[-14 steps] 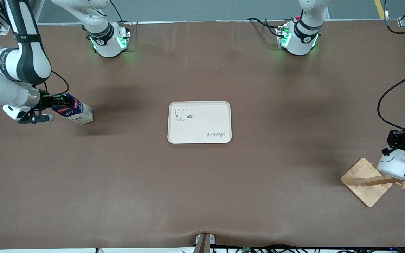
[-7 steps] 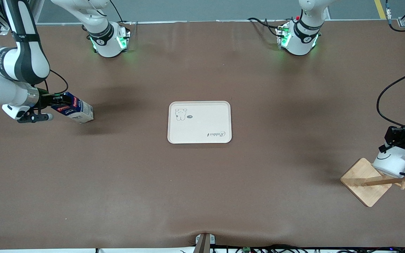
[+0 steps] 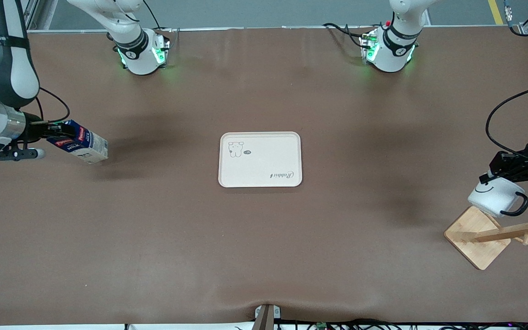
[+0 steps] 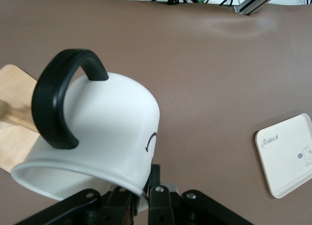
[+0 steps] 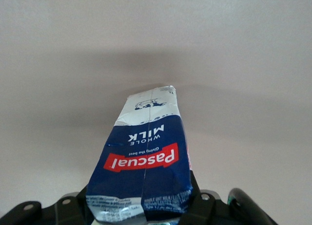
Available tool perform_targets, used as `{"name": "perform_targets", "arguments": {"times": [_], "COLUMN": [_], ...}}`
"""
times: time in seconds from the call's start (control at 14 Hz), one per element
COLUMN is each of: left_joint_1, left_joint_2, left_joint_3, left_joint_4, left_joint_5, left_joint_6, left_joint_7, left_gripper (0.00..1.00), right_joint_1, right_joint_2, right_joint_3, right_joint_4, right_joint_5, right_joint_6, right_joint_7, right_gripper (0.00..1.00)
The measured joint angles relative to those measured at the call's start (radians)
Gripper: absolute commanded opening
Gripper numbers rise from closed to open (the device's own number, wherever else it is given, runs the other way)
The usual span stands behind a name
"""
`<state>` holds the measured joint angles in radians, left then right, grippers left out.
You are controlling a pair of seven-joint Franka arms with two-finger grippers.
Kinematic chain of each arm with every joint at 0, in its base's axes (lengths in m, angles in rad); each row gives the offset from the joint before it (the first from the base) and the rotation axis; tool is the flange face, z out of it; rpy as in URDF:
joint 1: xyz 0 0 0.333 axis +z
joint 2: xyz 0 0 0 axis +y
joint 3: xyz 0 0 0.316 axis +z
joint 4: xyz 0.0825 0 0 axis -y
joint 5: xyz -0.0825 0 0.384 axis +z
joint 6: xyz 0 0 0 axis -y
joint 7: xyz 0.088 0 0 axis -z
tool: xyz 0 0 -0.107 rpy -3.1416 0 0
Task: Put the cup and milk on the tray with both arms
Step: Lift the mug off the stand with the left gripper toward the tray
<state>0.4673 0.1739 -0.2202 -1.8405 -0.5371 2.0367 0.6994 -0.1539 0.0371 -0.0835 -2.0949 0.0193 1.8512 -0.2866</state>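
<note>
Left hand (image 3: 497,172) is clamped on the rim of the cup (image 3: 494,197), held tilted in the air over the wooden rack (image 3: 491,233) at the left arm's end of the worktop (image 3: 264,256). Right hand (image 3: 52,133) is clamped on the top of the milk (image 3: 80,142), held tilted above the worktop at the right arm's end. Between them the tray (image 3: 260,159) lies bare at mid-worktop.

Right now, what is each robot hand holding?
Left gripper: shut on the cup, lifted over the wooden rack.
Right gripper: shut on the milk, up in the air.
</note>
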Motion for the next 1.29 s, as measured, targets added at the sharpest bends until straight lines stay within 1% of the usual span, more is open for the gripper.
{"name": "perform_targets", "arguments": {"times": [0.14,0.21,0.36,0.5,0.64,0.71,0.86,1.07,1.29], "left_joint_1": [0.000,0.000,-0.002,-0.011,-0.040,-0.064,-0.116,-0.180,-0.255], "left_joint_2": [-0.017,-0.028,-0.042,-0.044,-0.043,-0.039,-0.022,0.021,0.046], "left_joint_3": [-0.025,-0.048,-0.118,-0.185,-0.224,-0.232,-0.235,-0.236,-0.237], "left_joint_4": [0.001,0.006,0.039,0.074,0.087,0.091,0.114,0.170,0.193], "left_joint_5": [0.012,0.047,0.138,0.211,0.268,0.296,0.338,0.388,0.436], "left_joint_6": [-0.026,-0.028,-0.030,-0.034,-0.038,-0.038,-0.044,-0.097,-0.111], "left_joint_7": [-0.072,-0.124,-0.251,-0.375,-0.490,-0.541,-0.624,-0.734,-0.859], "left_gripper": [0.00,0.00,0.00,0.00,0.00,0.00,0.00,0.00,0.00], "right_joint_1": [0.000,0.000,-0.001,-0.005,-0.016,-0.020,-0.022,-0.022,-0.021], "right_joint_2": [0.003,0.011,0.044,0.087,0.118,0.128,0.140,0.156,0.166], "right_joint_3": [0.000,0.000,0.000,0.000,-0.001,-0.001,-0.001,0.000,0.003], "right_joint_4": [0.033,0.062,0.150,0.242,0.305,0.324,0.357,0.422,0.465], "right_joint_5": [0.000,0.000,0.000,0.000,0.000,0.000,0.000,0.000,0.000], "right_joint_6": [-0.051,-0.095,-0.190,-0.244,-0.259,-0.259,-0.259,-0.261,-0.266], "right_joint_7": [0.000,0.000,0.000,0.000,0.000,0.000,0.000,0.000,0.000], "right_gripper": [0.21,0.21,0.21,0.10,0.08,0.00,0.00,0.00,0.00]}}
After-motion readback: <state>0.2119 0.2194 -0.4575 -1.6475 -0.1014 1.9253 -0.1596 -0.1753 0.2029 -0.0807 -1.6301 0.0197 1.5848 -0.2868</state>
